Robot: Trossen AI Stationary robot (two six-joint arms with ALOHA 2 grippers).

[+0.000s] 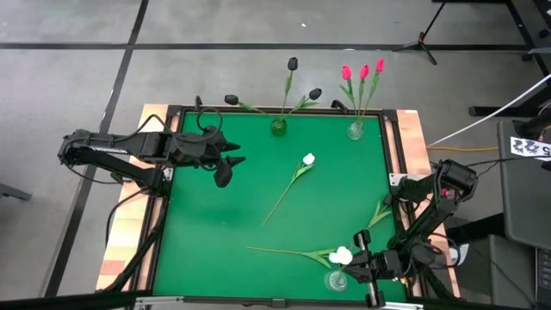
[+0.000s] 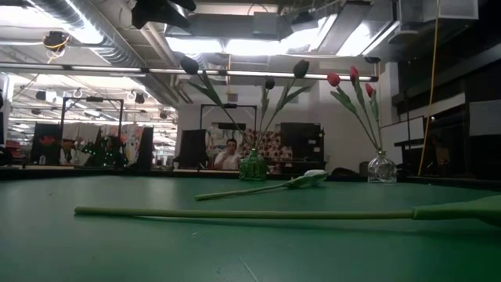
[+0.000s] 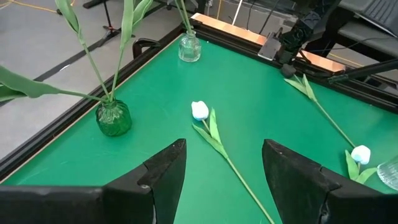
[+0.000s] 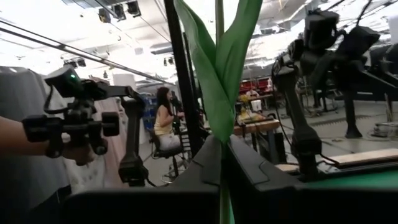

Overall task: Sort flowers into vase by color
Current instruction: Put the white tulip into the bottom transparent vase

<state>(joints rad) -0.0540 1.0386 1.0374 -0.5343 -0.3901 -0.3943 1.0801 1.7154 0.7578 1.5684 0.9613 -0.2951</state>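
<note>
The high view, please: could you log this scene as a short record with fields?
green vase: three black tulips
far clear vase: three red tulips
near clear vase: white tulip held above it
loose on mat: two white tulips, one black tulip
right gripper: fingers shut on a tulip stem
left gripper: open, empty

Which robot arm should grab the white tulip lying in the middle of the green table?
Probably the left. The left gripper hangs open and empty near the white tulip lying mid-table. The right gripper is shut on another flower's stem by the clear vase at the near edge.
</note>
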